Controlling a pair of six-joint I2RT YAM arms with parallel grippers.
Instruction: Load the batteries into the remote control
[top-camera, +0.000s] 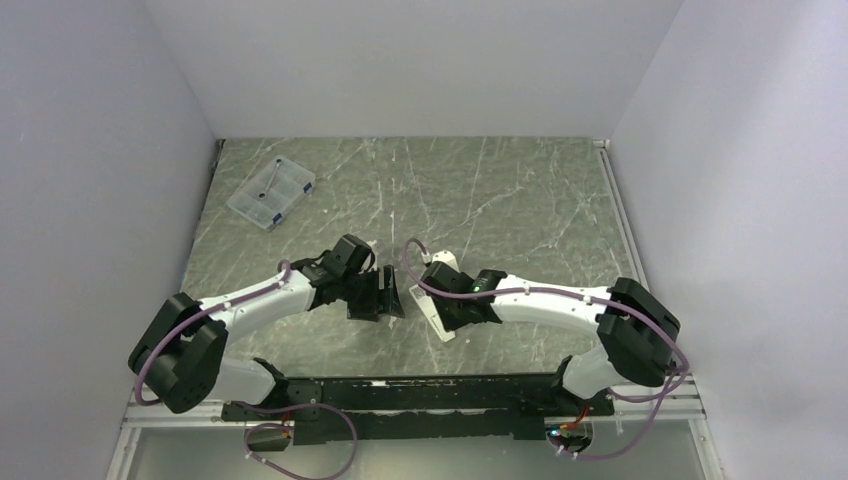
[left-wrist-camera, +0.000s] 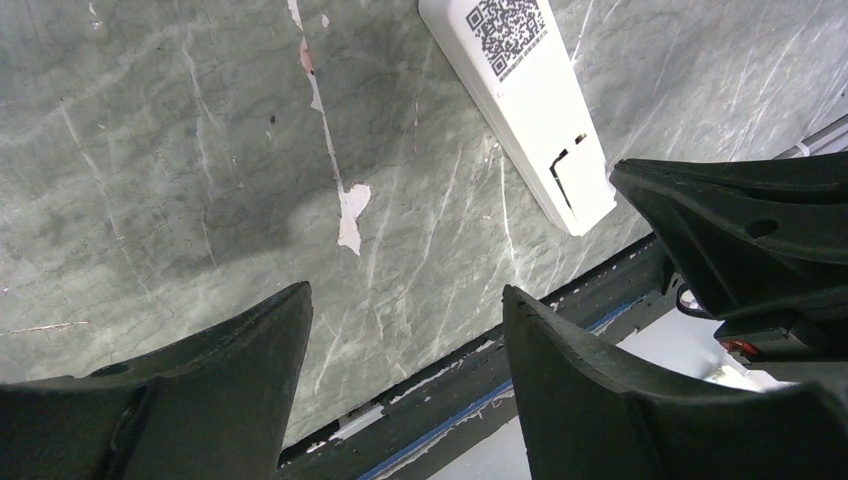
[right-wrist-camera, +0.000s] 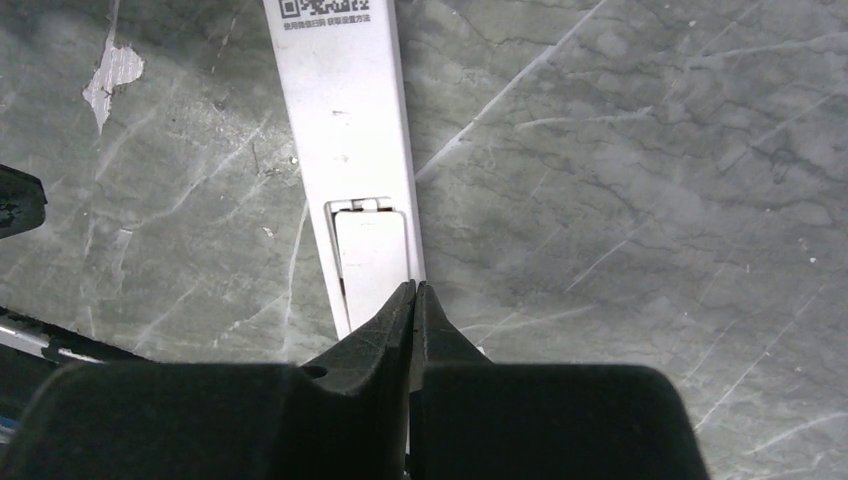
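The remote control lies face down between the two arms, its white back with a QR code upward. A battery cover sits closed in its near end. My right gripper is shut with nothing between its fingers, and its tips are over the lower edge of that cover. My left gripper hangs open and empty over bare table just left of the remote, not touching it. The batteries are out of view.
A clear plastic box sits at the far left of the table. The black rail along the table's near edge runs just below both grippers. The right gripper's finger is close beside the left gripper. Side walls enclose the table.
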